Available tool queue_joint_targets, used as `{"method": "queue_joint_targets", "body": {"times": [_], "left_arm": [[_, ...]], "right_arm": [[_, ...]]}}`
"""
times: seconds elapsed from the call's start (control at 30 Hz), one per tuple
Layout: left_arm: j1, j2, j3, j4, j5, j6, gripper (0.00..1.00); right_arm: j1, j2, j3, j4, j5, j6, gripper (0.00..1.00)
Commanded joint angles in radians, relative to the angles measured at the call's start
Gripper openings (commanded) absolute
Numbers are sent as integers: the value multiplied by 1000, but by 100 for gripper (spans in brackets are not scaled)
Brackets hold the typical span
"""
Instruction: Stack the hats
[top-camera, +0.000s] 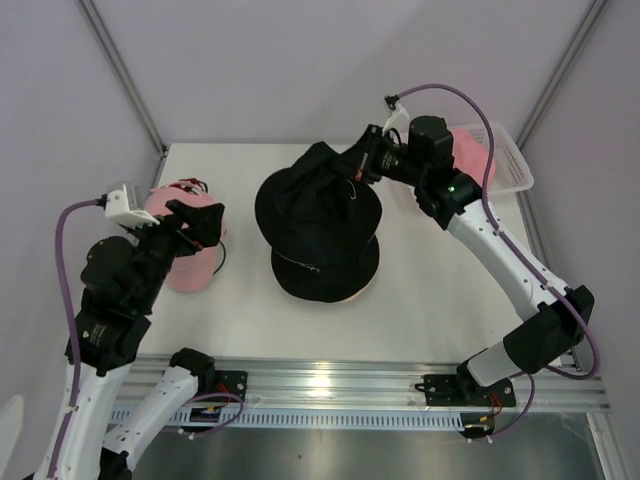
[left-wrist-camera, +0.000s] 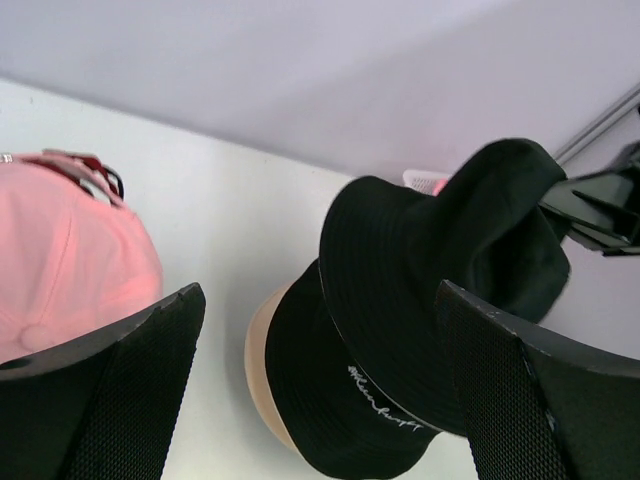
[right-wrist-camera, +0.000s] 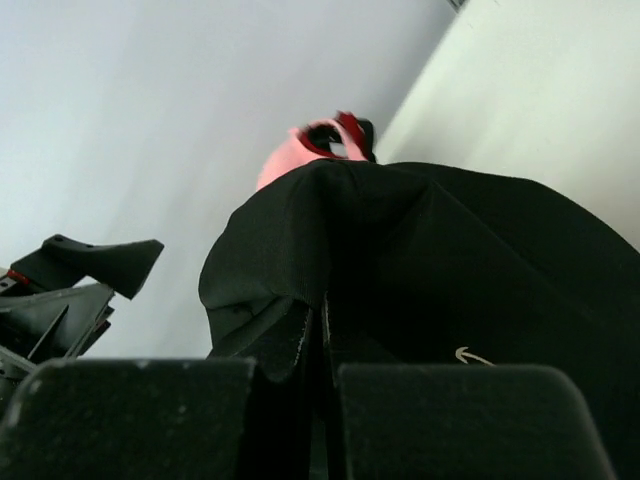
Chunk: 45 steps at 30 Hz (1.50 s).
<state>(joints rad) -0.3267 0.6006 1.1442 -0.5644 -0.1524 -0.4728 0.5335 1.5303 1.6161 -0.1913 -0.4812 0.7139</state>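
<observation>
On the white table (top-camera: 240, 320), the left gripper (top-camera: 205, 226) is hovering wide open and empty above the pink cap (top-camera: 185, 268). At centre, the right gripper (top-camera: 354, 168) is pinching the crown of the black bucket hat (top-camera: 315, 205), which is draping over the black-and-tan pile (top-camera: 335, 278).

White table (top-camera: 430, 290), pink cap (top-camera: 190, 272) at left, tan hat (left-wrist-camera: 262, 370) centre under black hats (top-camera: 325, 265), mesh basket (top-camera: 512, 165) far right.

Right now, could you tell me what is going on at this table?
The right gripper is shut on the crown of a black bucket hat, holding it over the pile in the middle of the table: a second black hat on a tan hat. The left gripper is open over a pink cap at the left. Another pink hat lies in the white basket at the far right.
</observation>
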Motion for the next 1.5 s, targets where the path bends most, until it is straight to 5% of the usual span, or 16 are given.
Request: {"method": "queue_joint_targets", "body": {"times": [0.0, 0.73, 0.8, 0.87, 1.0, 1.1, 1.33, 1.47], "left_arm": [[12, 25, -79, 6, -9, -69, 100], [14, 125, -402, 337, 252, -322, 93], [14, 162, -409, 374, 286, -322, 93], [14, 179, -423, 455, 332, -325, 93], [15, 192, -504, 636, 352, -339, 92], [21, 202, -532, 712, 359, -326, 91], [81, 278, -566, 797, 407, -418, 88], [89, 289, -610, 856, 396, -489, 85]], "right_arm": [[-7, -82, -90, 45, 33, 15, 0], [8, -209, -364, -36, 107, -103, 2], [8, -211, -360, -51, 101, -128, 21], [8, -219, -338, -71, 96, -163, 26], [8, -233, -283, -114, 127, -226, 60], [6, -239, -214, -190, 193, -283, 75], [-91, -341, -209, -315, 427, -301, 97], [-206, -429, -356, -264, 379, -223, 99]]}}
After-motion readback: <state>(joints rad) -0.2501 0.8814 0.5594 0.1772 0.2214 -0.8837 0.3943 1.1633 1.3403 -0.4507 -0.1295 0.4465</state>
